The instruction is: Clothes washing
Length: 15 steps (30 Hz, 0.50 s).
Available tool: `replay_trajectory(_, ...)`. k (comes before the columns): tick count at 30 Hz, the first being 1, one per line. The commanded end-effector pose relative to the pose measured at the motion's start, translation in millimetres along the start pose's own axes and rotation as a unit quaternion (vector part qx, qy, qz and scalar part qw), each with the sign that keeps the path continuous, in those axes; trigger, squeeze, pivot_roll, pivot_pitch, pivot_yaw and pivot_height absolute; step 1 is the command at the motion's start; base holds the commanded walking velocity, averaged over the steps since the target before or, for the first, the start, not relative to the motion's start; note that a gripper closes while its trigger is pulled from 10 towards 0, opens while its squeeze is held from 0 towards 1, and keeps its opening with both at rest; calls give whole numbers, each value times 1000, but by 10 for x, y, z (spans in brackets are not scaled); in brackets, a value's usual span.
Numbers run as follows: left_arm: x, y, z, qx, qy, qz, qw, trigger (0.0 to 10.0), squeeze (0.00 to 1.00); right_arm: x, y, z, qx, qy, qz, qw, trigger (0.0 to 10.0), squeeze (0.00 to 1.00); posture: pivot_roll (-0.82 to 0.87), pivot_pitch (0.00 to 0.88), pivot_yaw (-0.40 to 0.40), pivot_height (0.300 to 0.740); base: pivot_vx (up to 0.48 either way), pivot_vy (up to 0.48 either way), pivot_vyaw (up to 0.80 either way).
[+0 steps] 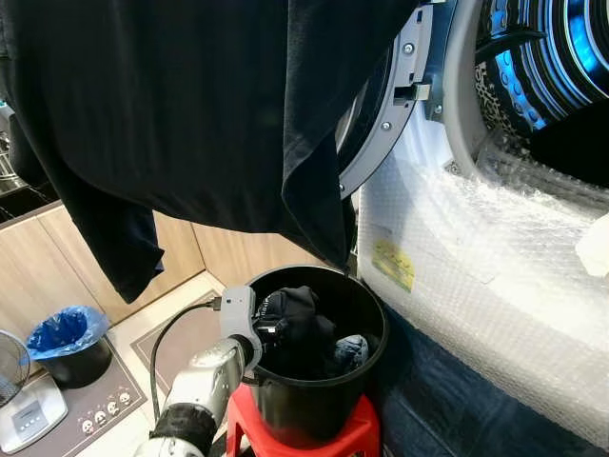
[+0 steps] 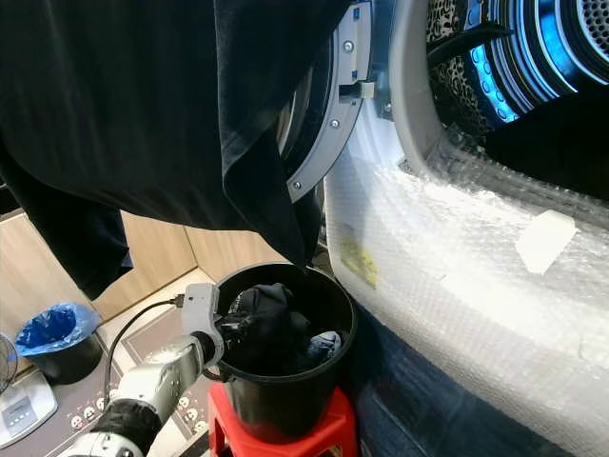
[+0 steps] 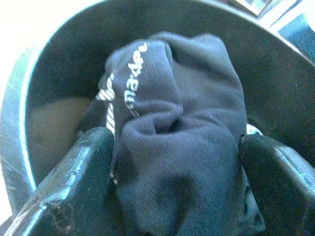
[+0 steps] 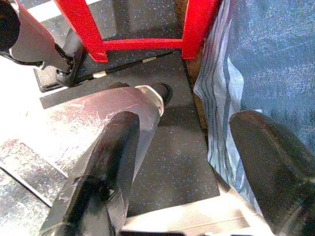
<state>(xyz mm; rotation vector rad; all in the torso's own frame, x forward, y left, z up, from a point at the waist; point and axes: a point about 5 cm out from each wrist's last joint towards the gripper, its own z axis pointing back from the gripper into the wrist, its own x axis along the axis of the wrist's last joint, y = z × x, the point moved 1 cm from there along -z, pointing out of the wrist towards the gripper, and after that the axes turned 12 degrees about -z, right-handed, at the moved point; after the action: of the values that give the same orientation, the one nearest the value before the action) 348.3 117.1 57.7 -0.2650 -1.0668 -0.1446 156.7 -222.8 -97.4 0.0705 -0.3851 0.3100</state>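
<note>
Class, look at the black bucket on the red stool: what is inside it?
Inside the black bucket lies a dark garment with white lettering, straddled by the open left gripper, plus a bluish piece. Anything beneath them is covered.

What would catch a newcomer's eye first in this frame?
A large dark garment hangs across the top of the head views, in front of the open washing machine door. To the right, the drum glows blue above a front wrapped in bubble wrap. Below, the left gripper reaches into a black bucket on a red stool, jaws open around dark clothing.
</note>
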Motion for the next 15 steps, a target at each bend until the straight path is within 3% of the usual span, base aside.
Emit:
replay_trajectory(1,11,43,2,-1,14,12,1000,10000,0,10,35,-12,2,-5,-6,1000,10000,0,-124,0,73,740,0,0,0)
replay_trajectory(2,16,45,2,-4,17,12,1000,10000,0,13,35,-13,2,-5,-7,1000,10000,0,-126,0,74,740,0,0,0)
replay_trajectory(3,19,46,1,-5,18,12,1000,8549,0,16,35,-13,2,-6,-7,1000,10000,0,-125,0,74,740,0,0,0)
replay_trajectory(5,18,53,5,-6,26,34,999,8039,0,21,35,-13,1,-7,-8,1000,10000,0,-125,0,75,740,0,0,0)
replay_trajectory(7,25,67,11,-5,31,43,999,1412,0,25,36,-14,1,-7,-8,1000,10000,0,-124,0,74,740,0,0,0)
replay_trajectory(8,28,72,14,-6,33,48,998,1412,0,26,35,-14,1,-7,-8,1000,10000,0,-123,0,75,740,0,0,0)
replay_trajectory(9,34,78,16,-6,35,46,998,0,0,27,36,-14,1,-8,-9,1000,10000,0,-122,0,74,740,0,0,0)
replay_trajectory(15,75,87,25,-13,39,61,997,0,0,30,44,-18,0,-8,-10,1000,10000,0,-118,0,73,740,0,0,0)
